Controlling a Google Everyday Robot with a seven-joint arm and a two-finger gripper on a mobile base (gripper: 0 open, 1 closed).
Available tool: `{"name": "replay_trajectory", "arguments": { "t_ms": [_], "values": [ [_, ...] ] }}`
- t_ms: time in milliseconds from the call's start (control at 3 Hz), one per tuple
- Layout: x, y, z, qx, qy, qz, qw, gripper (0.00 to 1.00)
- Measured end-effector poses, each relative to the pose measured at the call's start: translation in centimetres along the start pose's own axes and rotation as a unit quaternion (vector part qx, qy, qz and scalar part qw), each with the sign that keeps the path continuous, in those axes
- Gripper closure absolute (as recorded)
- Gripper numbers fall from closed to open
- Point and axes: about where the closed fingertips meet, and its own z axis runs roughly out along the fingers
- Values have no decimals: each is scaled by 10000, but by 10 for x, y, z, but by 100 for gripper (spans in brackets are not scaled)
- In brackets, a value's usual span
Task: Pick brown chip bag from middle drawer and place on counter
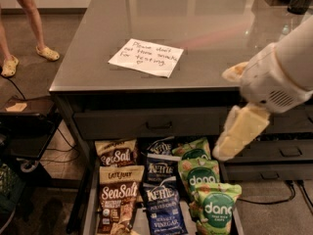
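Two alike, nearer brown chip bag [116,204] against middle drawer [90,214] left wall | gripper [226,112] at counter [195,23] front-right edge | fingers [240,131] spread, empty

View count: one camera view, so no second view overlaps it.
Vantage: high up, on the side of the tabletop [205,23] where the drawers open.
Facing: tilted steeply down and forward, with the tabletop's far edge at 12 o'clock and the open middle drawer [89,214] at 6 o'clock.
Nearness: close. The tabletop fills the upper half, and the lower frame edge cuts the drawer off.
Own arm: the gripper [227,112] reaches in from 3 o'clock, large and near the lens, fingers apart, in front of the drawer fronts.
Margins: floor [29,87] at 9 o'clock, a person's legs [30,18] at 10 o'clock.
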Motion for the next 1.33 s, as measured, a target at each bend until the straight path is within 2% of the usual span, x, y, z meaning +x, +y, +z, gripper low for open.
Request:
{"name": "replay_trajectory", "arguments": {
  "t_ms": [333, 667, 1000, 1333],
  "values": [
    [-21, 21, 50, -225, -324, 151, 9991, 0],
    [-36, 39, 109, -288, -346, 312, 9985, 0],
    [-36, 39, 109, -289, -343, 312, 9985, 0],
    [-11, 38, 138, -239, -90, 331, 9991, 0]
  ]
}}
